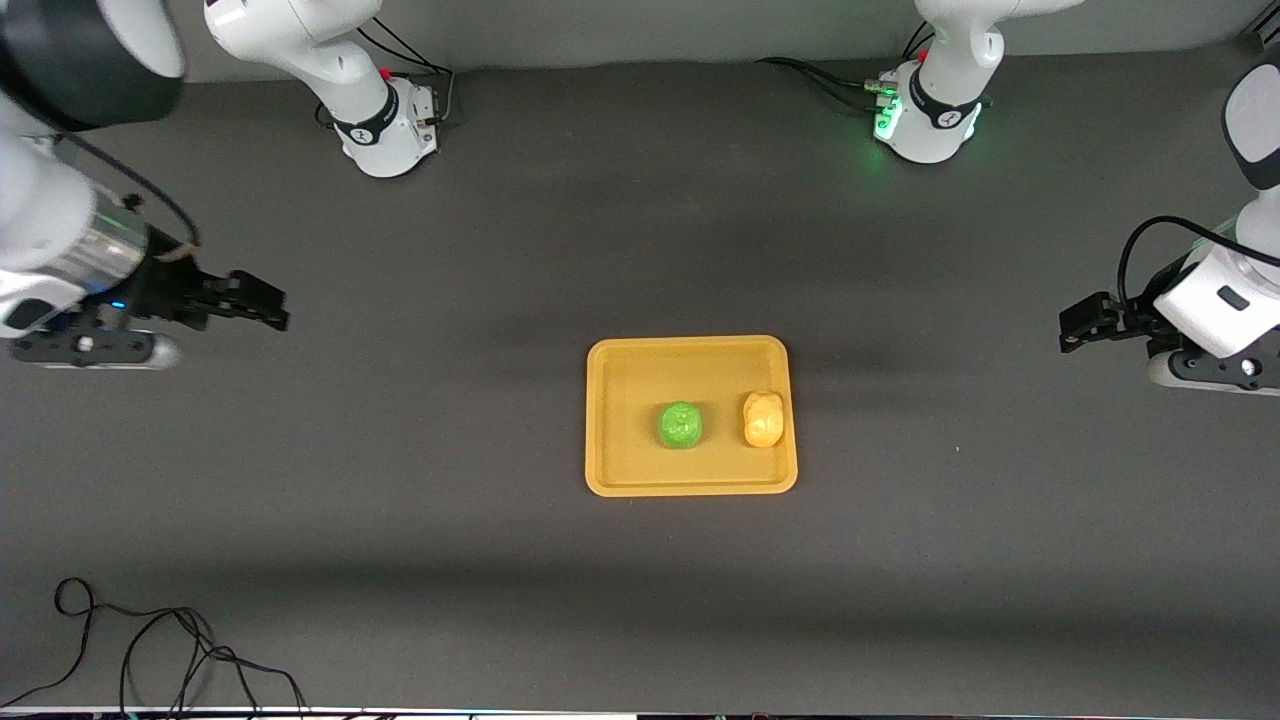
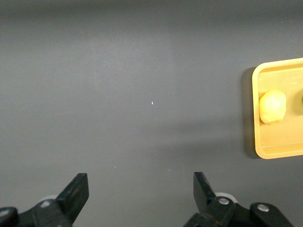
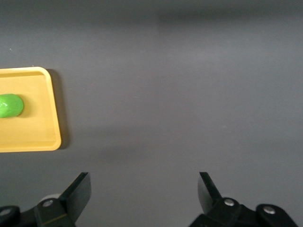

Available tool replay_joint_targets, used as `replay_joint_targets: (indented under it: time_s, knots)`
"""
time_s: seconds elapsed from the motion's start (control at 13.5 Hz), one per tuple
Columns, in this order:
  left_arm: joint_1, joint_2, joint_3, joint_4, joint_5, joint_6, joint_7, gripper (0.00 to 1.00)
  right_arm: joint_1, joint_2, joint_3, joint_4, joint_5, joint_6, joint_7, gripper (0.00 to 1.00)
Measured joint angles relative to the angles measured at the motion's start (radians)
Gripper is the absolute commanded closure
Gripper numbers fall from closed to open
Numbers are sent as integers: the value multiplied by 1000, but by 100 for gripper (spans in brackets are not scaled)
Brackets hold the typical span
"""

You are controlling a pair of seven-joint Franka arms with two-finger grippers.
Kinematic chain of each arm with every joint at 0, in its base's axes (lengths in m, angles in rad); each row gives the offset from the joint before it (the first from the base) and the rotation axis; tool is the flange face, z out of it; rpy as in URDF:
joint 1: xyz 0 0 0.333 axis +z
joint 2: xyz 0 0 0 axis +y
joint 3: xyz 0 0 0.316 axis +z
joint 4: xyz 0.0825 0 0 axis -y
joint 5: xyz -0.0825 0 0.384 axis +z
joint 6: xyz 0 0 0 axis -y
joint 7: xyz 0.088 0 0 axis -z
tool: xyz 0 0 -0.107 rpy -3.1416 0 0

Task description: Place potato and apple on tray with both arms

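Observation:
The yellow-orange tray (image 1: 690, 360) lies in the middle of the table. The green apple (image 1: 679, 424) and the yellow-orange potato (image 1: 763, 418) both sit on it, the potato toward the left arm's end, close to the rim. My left gripper (image 1: 1070, 330) is open and empty above the table at the left arm's end, well away from the tray. My right gripper (image 1: 270, 305) is open and empty above the table at the right arm's end. The left wrist view shows the potato (image 2: 272, 107) on the tray (image 2: 265, 151). The right wrist view shows the apple (image 3: 10, 106) on the tray (image 3: 47, 137).
Loose black cables (image 1: 150, 650) lie at the table's edge nearest the front camera, toward the right arm's end. The two arm bases (image 1: 390, 120) (image 1: 925, 115) stand along the edge farthest from the front camera. Dark grey table surface surrounds the tray.

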Motion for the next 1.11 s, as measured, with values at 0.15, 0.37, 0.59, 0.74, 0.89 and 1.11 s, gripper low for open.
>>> replay_joint_targets:
  time_s: [0.15,0.37,0.59,0.74,0.89,1.11]
  knots:
    - [0,-1,1,-8,0,12,-1,2,-173,-37,121,-30,-32,1,-55,0]
    - [0,-16,1,-65,0,88,-1,1,-266,-52,153,-44,-52,4,-133,0]
    - [1,-30,4,-92,0,99,-1,1,-279,-52,132,-47,-57,6,-159,0]
    - [1,-32,5,-87,0,98,-1,0,-278,-52,131,-47,-57,6,-163,0]
    - [1,-36,6,-59,0,52,-1,0,-278,-52,131,-47,-57,6,-163,0]
    - [1,-39,5,10,0,-53,-1,0,-276,-52,131,-47,-57,6,-163,0]
